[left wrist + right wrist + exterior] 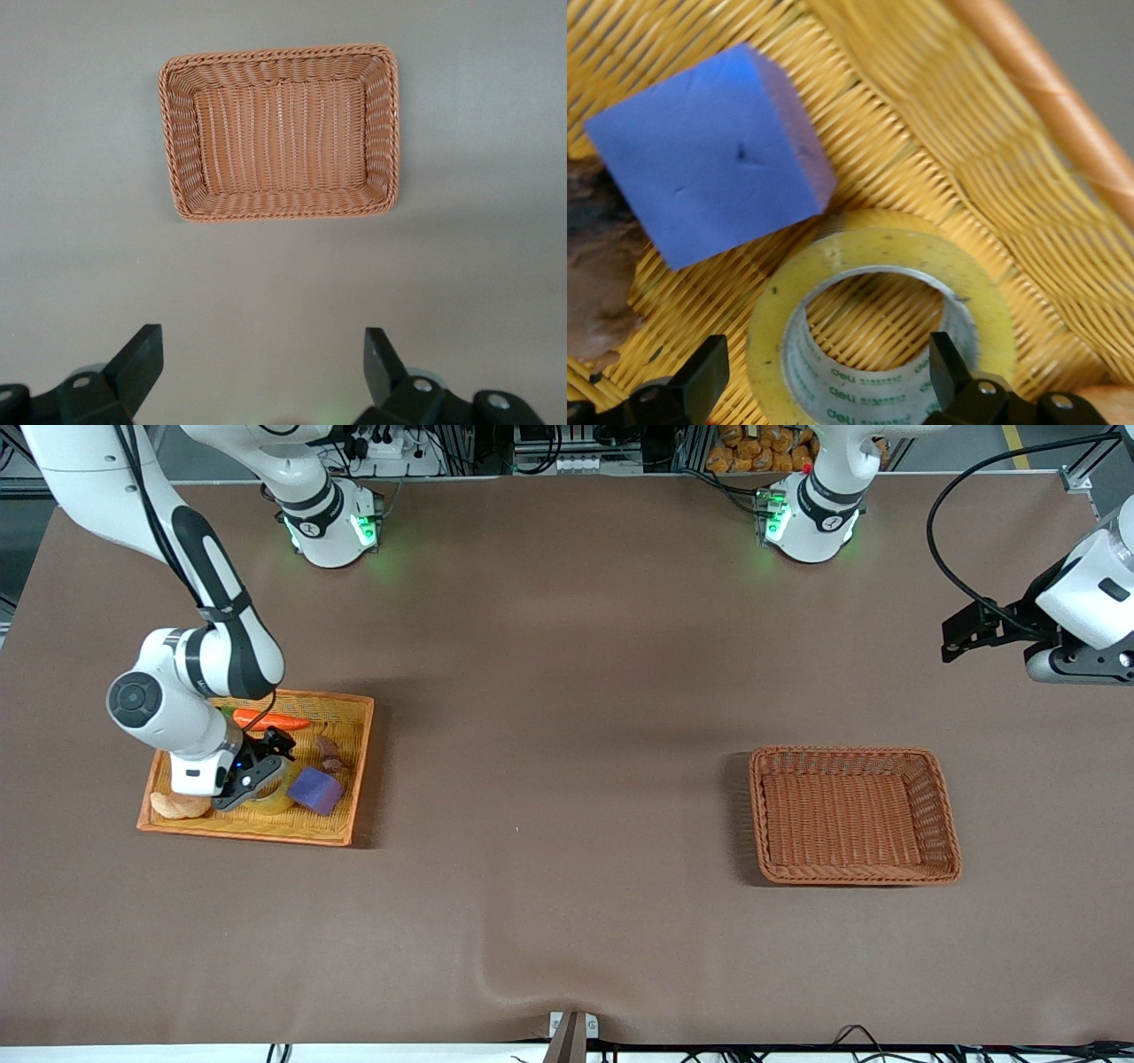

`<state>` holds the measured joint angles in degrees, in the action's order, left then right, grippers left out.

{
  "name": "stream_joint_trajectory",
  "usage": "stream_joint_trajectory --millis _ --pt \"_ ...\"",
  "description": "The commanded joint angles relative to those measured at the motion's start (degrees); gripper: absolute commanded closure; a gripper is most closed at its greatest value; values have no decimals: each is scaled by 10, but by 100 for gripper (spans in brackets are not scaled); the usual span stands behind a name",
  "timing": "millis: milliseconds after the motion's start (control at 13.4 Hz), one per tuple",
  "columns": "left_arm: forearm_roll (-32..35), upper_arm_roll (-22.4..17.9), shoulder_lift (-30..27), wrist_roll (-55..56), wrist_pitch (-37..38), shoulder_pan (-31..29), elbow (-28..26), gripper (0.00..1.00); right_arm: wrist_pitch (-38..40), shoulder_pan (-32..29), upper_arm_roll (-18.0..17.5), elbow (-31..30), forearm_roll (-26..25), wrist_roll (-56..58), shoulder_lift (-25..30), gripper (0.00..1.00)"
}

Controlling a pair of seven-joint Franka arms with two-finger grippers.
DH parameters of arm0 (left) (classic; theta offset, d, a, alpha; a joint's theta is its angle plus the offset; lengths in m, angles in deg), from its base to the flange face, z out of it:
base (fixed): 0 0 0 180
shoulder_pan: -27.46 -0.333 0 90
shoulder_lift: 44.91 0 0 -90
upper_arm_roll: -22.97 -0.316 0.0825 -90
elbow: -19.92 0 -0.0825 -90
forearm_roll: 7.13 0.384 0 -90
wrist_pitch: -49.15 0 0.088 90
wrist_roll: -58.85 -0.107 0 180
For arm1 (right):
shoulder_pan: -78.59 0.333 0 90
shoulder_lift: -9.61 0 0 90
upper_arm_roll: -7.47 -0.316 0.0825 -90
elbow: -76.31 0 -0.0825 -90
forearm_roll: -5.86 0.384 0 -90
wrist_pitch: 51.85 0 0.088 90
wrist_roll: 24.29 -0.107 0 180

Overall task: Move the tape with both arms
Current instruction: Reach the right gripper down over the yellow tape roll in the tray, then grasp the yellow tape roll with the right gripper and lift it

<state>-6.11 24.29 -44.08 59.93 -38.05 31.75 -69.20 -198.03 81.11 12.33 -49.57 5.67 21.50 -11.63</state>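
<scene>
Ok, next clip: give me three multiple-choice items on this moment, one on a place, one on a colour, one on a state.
1. Where does the tape lie?
A. in the yellow tray, beside the cube
B. in the brown basket
C. on the bare table

2. What colour is the cube?
A. green
B. purple
C. red

3. How do the right gripper fingers stand?
A. shut on the tape
B. shut on the cube
C. open, low over the tape

Answers:
1 A: the right wrist view shows the roll on yellow weave next to the cube.
2 B: it looks purple in the front view.
3 C: the fingers stand apart, one at each side of the roll.

The left gripper waits open, up near the brown basket, which holds nothing.
</scene>
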Motion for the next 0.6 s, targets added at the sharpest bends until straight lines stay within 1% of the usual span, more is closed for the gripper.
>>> stream_joint_trajectory --millis 0,75,149,224,373,447,522 --pt "-2 3 -6 -11 -9 -3 -10 0 -3 -2 -5 -20 5 25 18 0" --pt "-2 3 -6 -11 -10 -3 -10 0 0 2 -5 -21 5 25 19 9" --pt "-2 3 -6 -11 -10 -3 -10 0 3 3 -5 -21 5 25 19 39" --pt "-2 3 -6 -11 -10 -3 -10 0 3 3 -5 -21 5 25 17 49" --pt "-2 3 -6 -11 -10 -3 -11 0 5 4 -5 -24 5 25 17 55" --pt "-2 3 -6 -11 -11 -3 -12 0 4 4 -5 -25 5 24 17 68" --pt "-2 3 -6 -11 -11 -2 -13 0 4 4 -5 -24 5 24 18 84"
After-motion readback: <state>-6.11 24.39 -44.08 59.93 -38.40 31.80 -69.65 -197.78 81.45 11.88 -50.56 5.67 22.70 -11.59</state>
